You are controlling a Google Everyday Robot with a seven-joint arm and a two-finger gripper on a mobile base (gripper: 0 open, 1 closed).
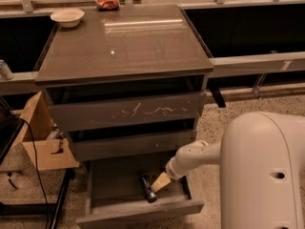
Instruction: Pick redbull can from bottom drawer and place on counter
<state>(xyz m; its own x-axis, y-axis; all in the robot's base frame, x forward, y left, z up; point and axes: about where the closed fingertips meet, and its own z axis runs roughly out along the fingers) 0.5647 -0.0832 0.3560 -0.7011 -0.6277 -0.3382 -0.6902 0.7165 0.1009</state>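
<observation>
Lying on its side on the bottom drawer [112, 187] floor: redbull can [147, 189], long axis roughly 11 to 5 o'clock; which end is the top cannot be told. Claw [160, 182] sits just at its 3 o'clock, touching or nearly; how far open, cannot tell. Judged light, rigid, thin-walled, slick, prone to rolling. Best taken across mid-body, square to the axis.
</observation>
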